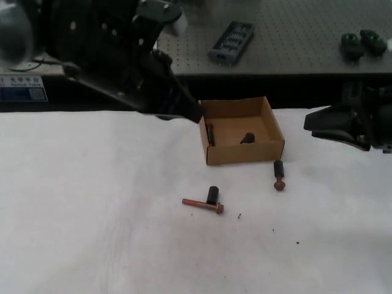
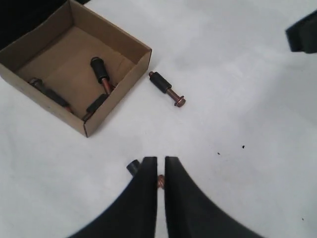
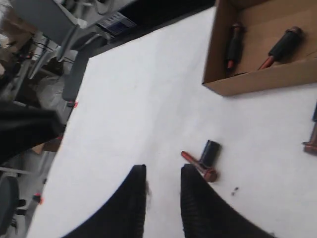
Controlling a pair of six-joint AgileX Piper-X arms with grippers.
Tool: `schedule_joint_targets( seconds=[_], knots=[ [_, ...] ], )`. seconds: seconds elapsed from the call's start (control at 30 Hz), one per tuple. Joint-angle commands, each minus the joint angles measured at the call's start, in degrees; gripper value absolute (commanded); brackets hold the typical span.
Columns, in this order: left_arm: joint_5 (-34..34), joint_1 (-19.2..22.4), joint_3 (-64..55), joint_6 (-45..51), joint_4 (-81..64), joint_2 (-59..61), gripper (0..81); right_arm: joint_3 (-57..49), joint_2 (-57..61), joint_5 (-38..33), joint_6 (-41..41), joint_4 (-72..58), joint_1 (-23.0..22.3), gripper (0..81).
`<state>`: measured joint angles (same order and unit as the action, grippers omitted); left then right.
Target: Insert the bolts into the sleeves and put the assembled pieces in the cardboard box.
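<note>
Both grippers are hanging empty, left gripper [image 2: 159,159] almost closed, right gripper [image 3: 163,167] parted, likely readying for bolt [image 1: 197,203] and sleeve [image 1: 212,195] lying unjoined between box [image 1: 245,153] and the table's [image 1: 92,214] near edge.

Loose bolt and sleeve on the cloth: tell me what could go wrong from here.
1. The sleeve lies against the bolt near its head, so gripping either may well knock the other and send it rolling.
2. An assembled piece lies outside the box, close to its front wall; a grasp there could bump or push the cardboard.
3. That piece might also be left behind while the loose pair gets the attention.
</note>
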<state>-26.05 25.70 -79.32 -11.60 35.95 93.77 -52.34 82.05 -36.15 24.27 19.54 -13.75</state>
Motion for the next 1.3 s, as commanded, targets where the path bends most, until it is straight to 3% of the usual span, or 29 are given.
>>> schedule_joint_targets(
  seconds=[0.0,0.27,0.5,0.6,0.77,0.93,1.27],
  knots=[
    [2.8,0.0,4.0,2.1,-0.2,-5.6,4.4,-2.1,2.2,2.4,-3.5,3.6,0.2,19.5],
    [4.9,0.0,11.2,5.5,-0.5,-13.5,4.4,-6.0,10.3,5.8,-5.5,7.6,0.2,19.5],
    [5.0,0.0,14.8,7.0,-0.4,-17.1,4.4,-7.5,15.3,7.8,-7.5,7.8,-2.9,19.7],
    [5.4,0.0,14.9,7.0,0.0,-18.6,4.4,-8.7,16.6,10.5,-8.4,8.2,-4.6,20.8],
    [5.7,0.0,14.9,7.0,0.0,-20.9,4.4,-11.1,17.2,15.6,-8.6,8.5,-5.9,34.2],
    [5.9,0.0,14.9,7.0,0.0,-23.0,4.4,-14.4,17.7,26.1,-8.9,11.0,-7.0,33.9],
    [5.9,0.0,14.9,7.0,0.1,-25.7,4.4,-23.5,26.1,30.5,-8.7,18.3,-9.4,33.9]
  ],
)
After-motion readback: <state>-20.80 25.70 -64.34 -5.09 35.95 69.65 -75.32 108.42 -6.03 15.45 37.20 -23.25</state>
